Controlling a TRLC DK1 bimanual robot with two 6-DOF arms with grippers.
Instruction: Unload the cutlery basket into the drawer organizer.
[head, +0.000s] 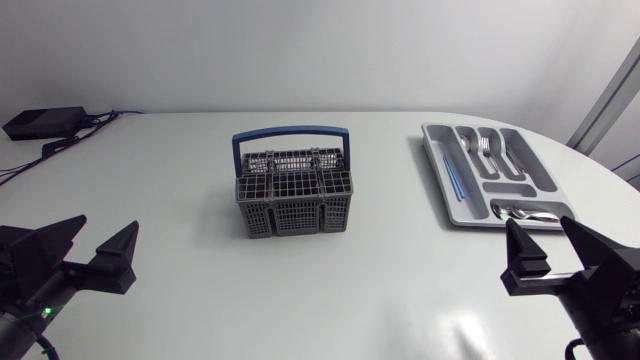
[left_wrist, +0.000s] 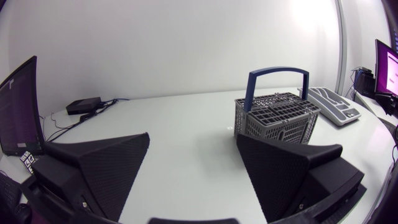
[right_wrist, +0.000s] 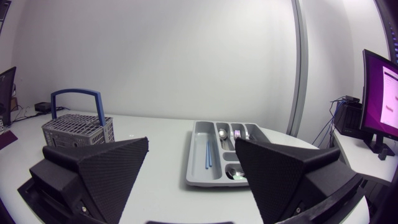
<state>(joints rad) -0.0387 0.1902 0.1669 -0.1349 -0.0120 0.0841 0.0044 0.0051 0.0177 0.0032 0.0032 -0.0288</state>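
White table (head: 170, 190) fills the scene, its surface glossy and round-edged at the right. At the near edge, toward the left corner, the left gripper (head: 108, 228) hangs well above the tabletop, its jaws released and spread wide with nothing between them; the left wrist view shows the same wide gap (left_wrist: 193, 140). At the near edge on the right side, the right gripper (head: 538, 225) is likewise released, its fingers well apart and gripping nothing (right_wrist: 191, 143).

Farther in, about the middle of the table, stands the grey cutlery basket (head: 295, 200), upright, with its blue handle (head: 290, 132) raised over it. It is well apart from both grippers.

Toward the right edge lies the grey drawer organizer (head: 436, 165), its near end just ahead of the right gripper. Thin blue sticks (head: 452, 180) lie in its left long compartment, forks (head: 487, 150) in a middle one, spoons (head: 530, 212) in the crosswise near compartment.

At the far left corner sits a black box (head: 45, 122) with cables.
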